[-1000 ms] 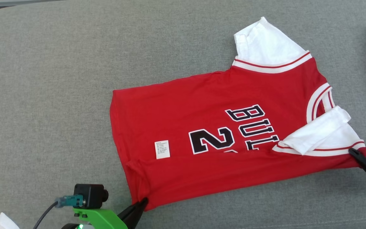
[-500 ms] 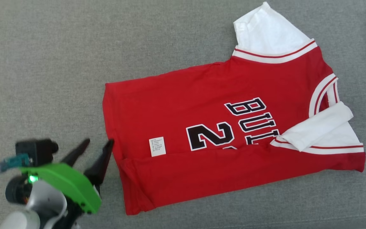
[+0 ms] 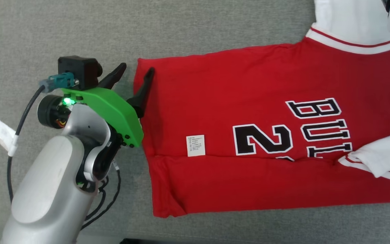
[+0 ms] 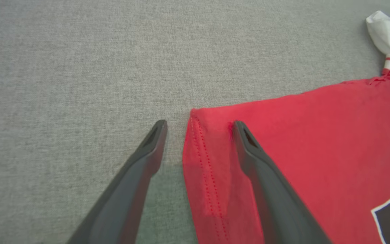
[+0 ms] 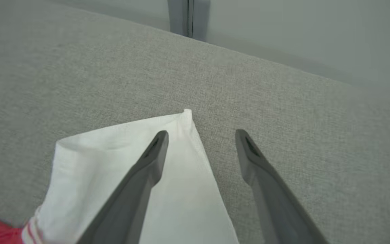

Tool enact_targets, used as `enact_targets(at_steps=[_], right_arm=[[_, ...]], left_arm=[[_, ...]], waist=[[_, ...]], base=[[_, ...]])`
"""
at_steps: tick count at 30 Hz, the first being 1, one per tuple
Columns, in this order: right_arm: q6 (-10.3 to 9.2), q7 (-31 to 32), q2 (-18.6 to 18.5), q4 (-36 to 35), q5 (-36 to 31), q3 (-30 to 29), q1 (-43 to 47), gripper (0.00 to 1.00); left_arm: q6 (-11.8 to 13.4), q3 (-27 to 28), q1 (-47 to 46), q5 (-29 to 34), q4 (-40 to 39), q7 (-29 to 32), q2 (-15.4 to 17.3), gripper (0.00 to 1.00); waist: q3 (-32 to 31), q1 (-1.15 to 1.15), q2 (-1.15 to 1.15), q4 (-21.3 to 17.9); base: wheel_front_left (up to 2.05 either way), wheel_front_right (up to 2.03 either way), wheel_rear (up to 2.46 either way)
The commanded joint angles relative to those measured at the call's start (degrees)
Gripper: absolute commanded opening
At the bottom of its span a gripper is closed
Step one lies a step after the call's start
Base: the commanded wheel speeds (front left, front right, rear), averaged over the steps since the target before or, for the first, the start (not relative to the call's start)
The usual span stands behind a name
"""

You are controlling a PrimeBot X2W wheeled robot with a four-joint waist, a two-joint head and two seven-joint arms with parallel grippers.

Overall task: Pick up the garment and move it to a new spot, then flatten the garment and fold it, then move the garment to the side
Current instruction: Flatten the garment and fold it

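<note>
Head view: silver L arm (image 3: 52,183) angled up from lower left; left gripper (image 3: 137,69) spread open at hem corner of flat red-and-white jersey garment (image 3: 249,101), centre-right on grey fabric cushion (image 3: 215,27).
L wrist view: fingers (image 4: 141,169) straddling hem corner, gripping nothing.
R wrist view: right gripper (image 5: 201,133) open, frame-left finger over white sleeve (image 5: 107,162).

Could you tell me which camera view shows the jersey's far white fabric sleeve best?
The right wrist view: the far white fabric sleeve lies large and close, its corner just ahead of the open right pincer. The head view crops it at the top edge; the left wrist view shows it small in a corner.
</note>
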Motion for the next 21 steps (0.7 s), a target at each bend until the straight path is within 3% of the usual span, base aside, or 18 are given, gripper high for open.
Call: enact_targets(at_steps=[1,7,14,15,17,18,19,20,21], right_arm=[[-0.05,-0.8,-0.1,2.2,-0.9,0.6,-1.4,1.0],[-0.03,-1.7,0.0,10.1,-1.6,2.1,-2.6,1.0],[-0.02,-0.1,-0.5,14.0,1.4,5.9,-0.6,1.0],[-0.02,-0.2,-0.5,14.3,1.8,6.2,-0.4,0.91],[-0.02,-0.5,-0.4,14.6,2.7,6.5,-0.4,0.0],[-0.02,-0.7,-0.2,14.5,3.3,6.8,-0.5,0.0],[-0.02,-1.4,-0.1,14.0,3.9,7.2,-0.8,0.0],[-0.03,-2.4,-0.3,13.4,4.4,7.6,-1.3,0.0],[-0.06,-3.8,-0.4,13.0,4.9,7.2,-2.1,0.0]], left_arm=[[-0.9,-0.6,-1.7,-0.7,0.7,-0.2,-1.2,1.0],[-3.0,-2.6,-3.7,-1.3,3.2,0.5,-2.9,1.0],[-4.4,-2.7,-4.4,-3.6,2.6,2.1,-3.4,1.0],[-4.4,-2.7,-4.6,-3.6,2.9,2.2,-3.1,1.0],[-4.4,-2.6,-5.2,-3.5,3.6,2.3,-2.9,1.0],[-4.5,-2.6,-5.4,-3.5,4.0,2.5,-3.0,1.0],[-4.5,-2.5,-5.8,-3.6,4.5,2.5,-3.0,0.47],[-4.3,-2.2,-6.3,-3.3,4.9,1.8,-3.0,0.0],[-4.4,-2.0,-6.8,-2.8,5.0,1.3,-2.8,0.0]], waist=[[4.1,-0.01,0.0,4.7],[3.9,-0.01,0.0,5.3],[3.7,-0.01,0.0,4.1],[3.4,-0.01,0.0,3.7],[3.2,-0.01,0.0,3.1],[3.2,-0.01,0.0,2.8],[3.2,-0.01,0.0,2.5],[3.3,-0.01,0.0,2.2],[3.3,-0.01,0.0,1.9]], base=[[0.0,0.0,0.0],[0.0,0.0,0.0],[0.0,0.0,0.0],[0.0,0.0,0.0],[0.0,0.0,0.0],[0.0,0.0,0.0],[0.0,0.0,0.0],[0.0,0.0,0.0],[0.0,0.0,0.0]])
